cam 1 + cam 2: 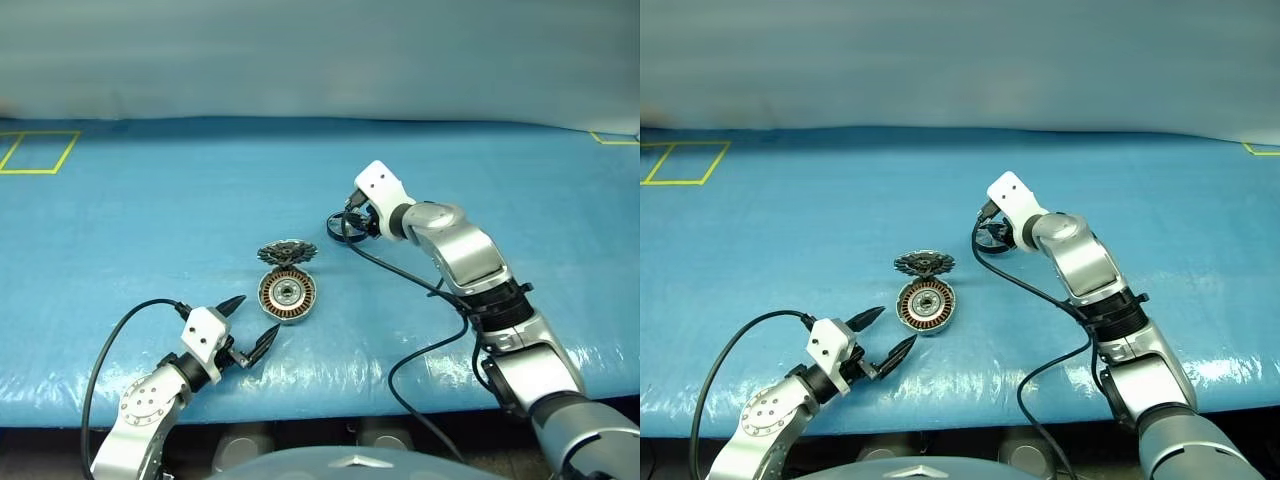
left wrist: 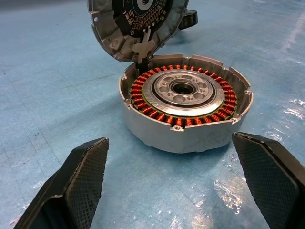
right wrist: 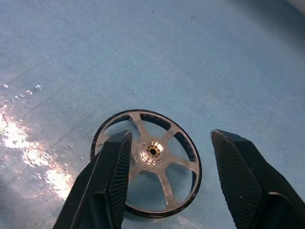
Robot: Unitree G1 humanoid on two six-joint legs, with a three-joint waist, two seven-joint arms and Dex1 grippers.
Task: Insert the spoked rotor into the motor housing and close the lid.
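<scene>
Layout of the parts on the blue-covered table (image 1: pixel 120 230)

The round silver-grey metal motor housing (image 1: pixel 287 297) is set near the table's front edge, with the scallop-rimmed grey metal lid (image 1: pixel 286 252) raised directly behind it; the dark-rimmed spoked rotor (image 3: pixel 147 162) is placed well apart, to the right and farther back.

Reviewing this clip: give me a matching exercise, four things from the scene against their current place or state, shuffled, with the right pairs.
Things:
1. spoked rotor
2. motor housing
3. lid
4. left gripper

States:
A. swung up, inner face showing
B. flat on the blue table, under the right gripper
C. open, near side of the housing
D. copper windings exposed

Pairs: 1-B, 2-D, 3-A, 4-C
</scene>
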